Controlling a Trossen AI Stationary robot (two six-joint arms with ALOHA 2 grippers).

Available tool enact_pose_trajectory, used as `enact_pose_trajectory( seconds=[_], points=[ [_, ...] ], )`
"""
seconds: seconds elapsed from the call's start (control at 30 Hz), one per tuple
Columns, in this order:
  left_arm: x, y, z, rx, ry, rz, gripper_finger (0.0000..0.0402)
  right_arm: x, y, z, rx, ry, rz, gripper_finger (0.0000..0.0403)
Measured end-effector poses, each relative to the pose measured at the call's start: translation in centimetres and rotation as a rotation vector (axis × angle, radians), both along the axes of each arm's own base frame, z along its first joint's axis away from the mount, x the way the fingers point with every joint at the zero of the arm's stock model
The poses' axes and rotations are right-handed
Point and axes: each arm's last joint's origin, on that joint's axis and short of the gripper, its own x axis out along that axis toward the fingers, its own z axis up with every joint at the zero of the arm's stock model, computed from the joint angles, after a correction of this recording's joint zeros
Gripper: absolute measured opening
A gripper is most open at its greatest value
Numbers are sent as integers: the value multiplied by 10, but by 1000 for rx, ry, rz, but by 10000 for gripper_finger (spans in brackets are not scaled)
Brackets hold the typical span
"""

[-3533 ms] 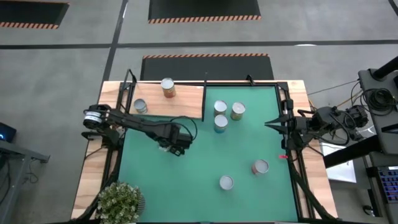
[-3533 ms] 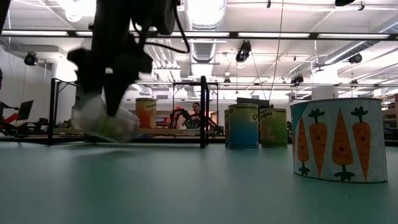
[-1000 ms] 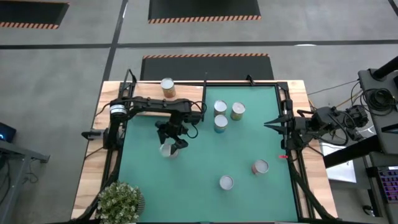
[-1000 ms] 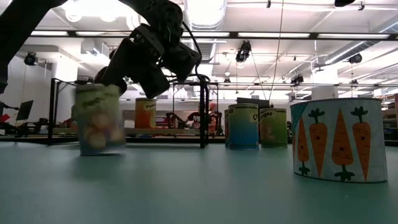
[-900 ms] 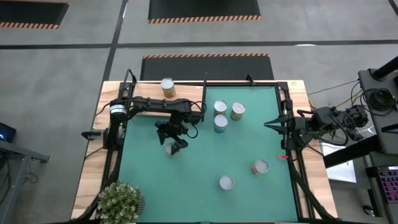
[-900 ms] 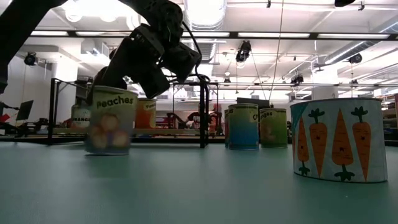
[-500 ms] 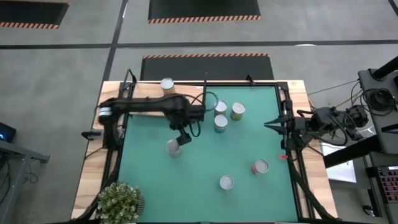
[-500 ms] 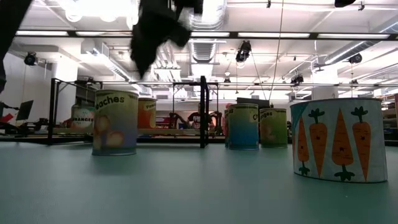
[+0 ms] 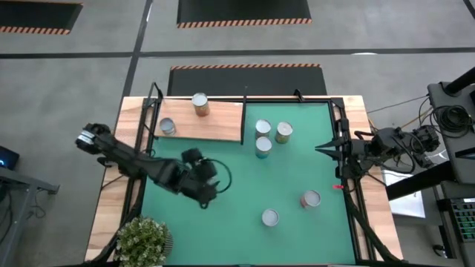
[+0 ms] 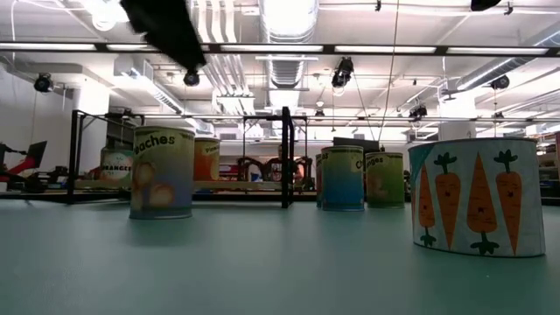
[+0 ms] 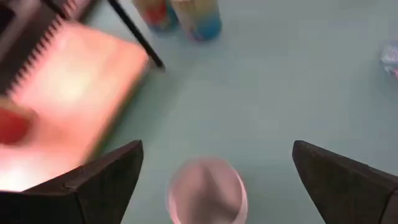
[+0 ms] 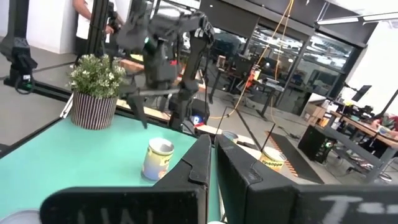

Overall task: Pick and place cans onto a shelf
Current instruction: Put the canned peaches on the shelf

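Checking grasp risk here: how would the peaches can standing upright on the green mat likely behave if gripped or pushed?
The peaches can looks like a rigid straight-walled tin, so it probably won't deform in a grip. Taller than wide, it might tip under a high push, then roll on its round side. Its smooth label may be slippery.

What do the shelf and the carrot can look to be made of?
The shelf: pale, matte wood, going by its visible grain. The carrot can: likely metal, though only its printed paper-like label shows here; from above, cans such as that at the mat's right have silvery tops.
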Motion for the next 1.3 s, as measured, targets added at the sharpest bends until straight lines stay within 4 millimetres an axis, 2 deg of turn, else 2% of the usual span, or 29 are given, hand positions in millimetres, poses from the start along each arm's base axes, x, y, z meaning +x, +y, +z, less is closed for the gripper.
enact_pose_trajectory(
  seconds=[0.17, 0.37, 1.03, 1.3],
  points=[
    [-14, -2, -25, -8, 53, 24, 393, 0, 0, 2, 24, -20, 1, 13],
    [-20, 1, -40, 16, 100, 24, 393, 0, 0, 2, 24, -19, 1, 13],
    [-24, 3, -67, -7, 39, 62, 392, 0, 0, 2, 21, -15, 0, 13],
    [-26, 4, -77, -21, 26, 74, 357, 0, 0, 2, 21, -15, 0, 13]
  ],
)
